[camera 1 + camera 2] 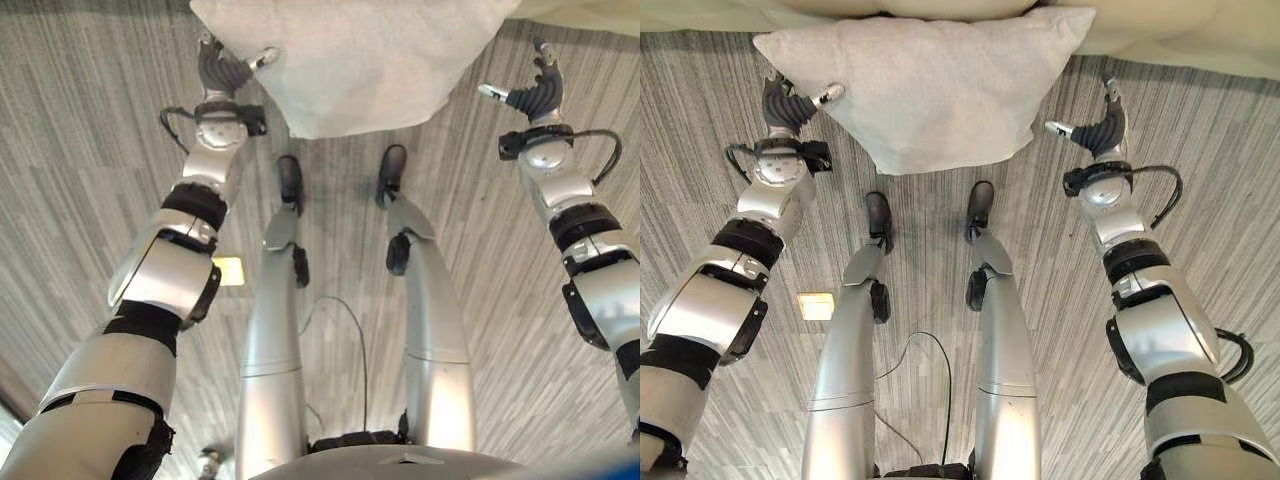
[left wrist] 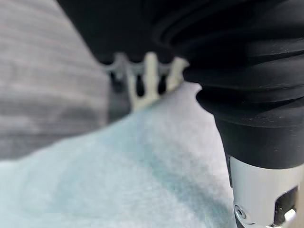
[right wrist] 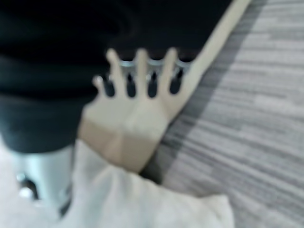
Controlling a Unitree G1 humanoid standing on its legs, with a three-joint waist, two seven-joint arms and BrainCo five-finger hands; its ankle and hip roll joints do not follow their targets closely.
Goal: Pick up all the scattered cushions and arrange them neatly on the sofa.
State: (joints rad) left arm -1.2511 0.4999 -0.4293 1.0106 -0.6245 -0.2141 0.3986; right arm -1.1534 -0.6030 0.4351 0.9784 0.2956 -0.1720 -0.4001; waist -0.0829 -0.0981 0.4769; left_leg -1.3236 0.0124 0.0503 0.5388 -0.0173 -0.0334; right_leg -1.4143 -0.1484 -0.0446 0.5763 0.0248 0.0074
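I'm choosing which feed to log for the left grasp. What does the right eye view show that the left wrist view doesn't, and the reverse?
Right eye view adds: the whole cushion in front of the sofa, the right robot hand open, apart from the cushion's side, and a yellow floor plate. Left wrist view adds: a close look along the left robot hand, its fingers straight, reaching past the cushion's fabric. Shared: the cushion, the left robot hand at its edge, the grey floor.

One cushion (image 1: 930, 90), two hands.
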